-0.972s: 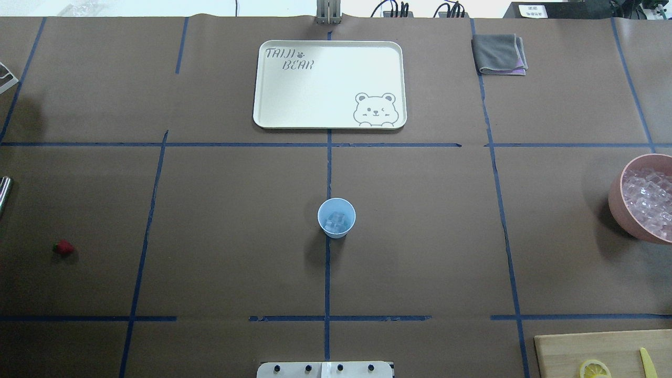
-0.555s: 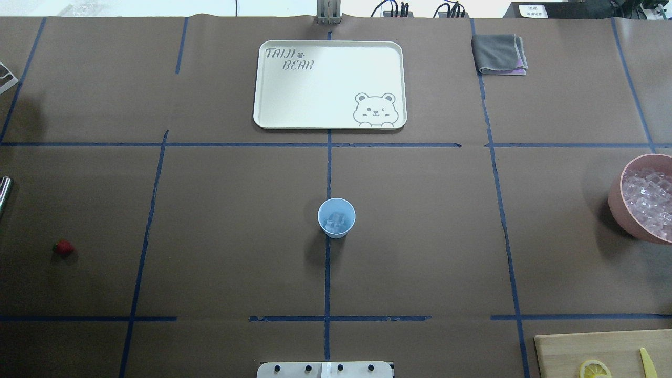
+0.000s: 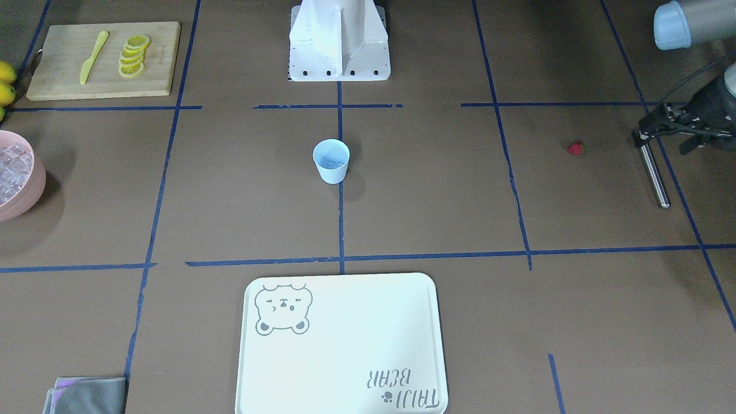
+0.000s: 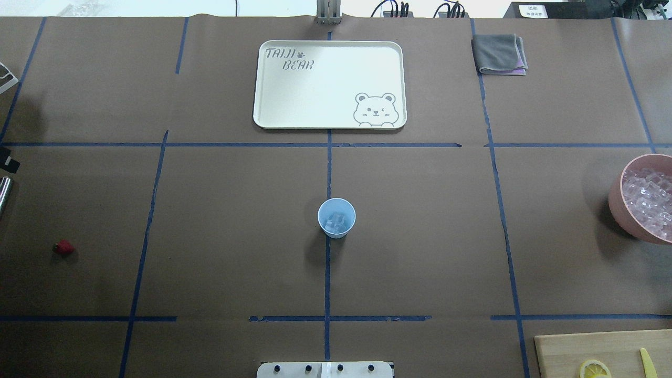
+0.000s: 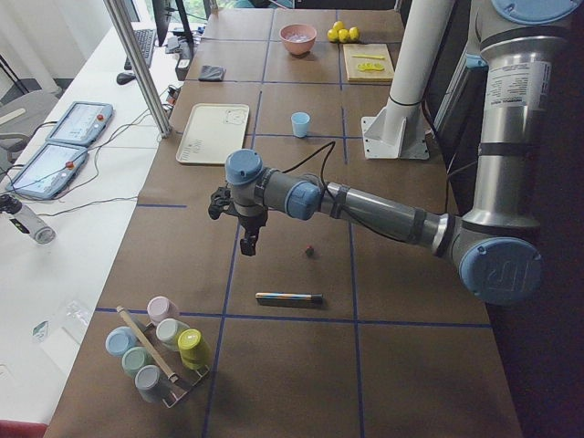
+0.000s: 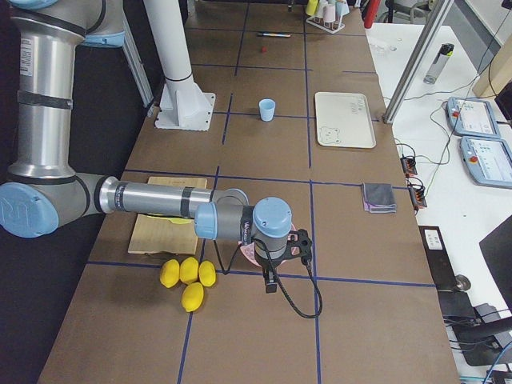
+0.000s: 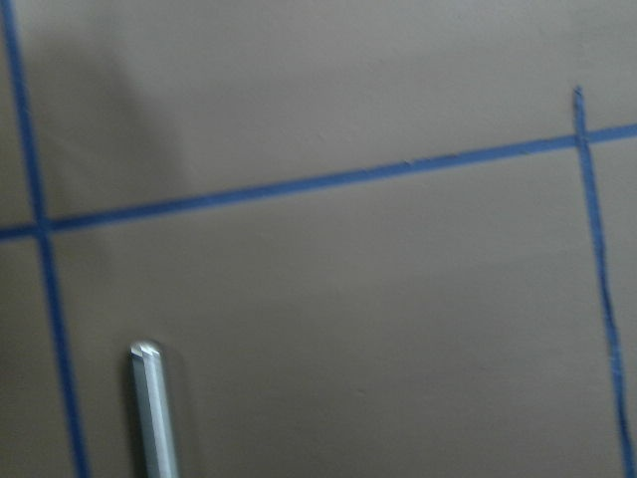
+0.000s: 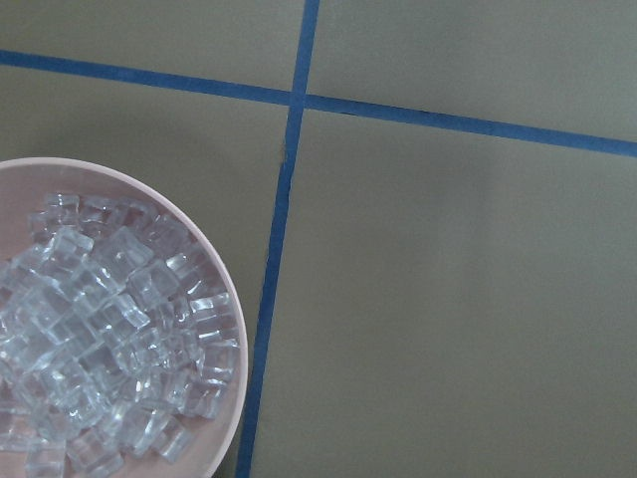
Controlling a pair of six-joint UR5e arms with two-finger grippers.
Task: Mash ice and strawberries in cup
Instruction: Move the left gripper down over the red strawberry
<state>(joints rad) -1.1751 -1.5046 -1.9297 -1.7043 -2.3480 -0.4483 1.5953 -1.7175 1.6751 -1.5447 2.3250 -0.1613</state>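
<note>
the brown-papered table (image 4: 420, 236), ruled by blue tape lines, is leaving wide open room all around its middle. one cream bear tray (image 4: 325, 89) is lying at the far edge, one wooden cutting board (image 3: 63, 80) at the near right corner, and one pink bowl (image 4: 614, 202) heaped with ice (image 8: 109, 319) is overhanging the view's right edge. one light blue cup (image 3: 332, 172) is standing upright at the centre on a tape line, holding a few clear cubes (image 4: 336, 221). one metal rod (image 3: 655, 175) is lying far left, with the left gripper (image 5: 248, 239) hovering over its end; i cannot tell how its jaws are standing. one small red strawberry (image 4: 63, 248) is lying near the rod, well apart from the cup. the right gripper (image 6: 270, 284) is hanging beside the bowl, jaw state unclear.
</note>
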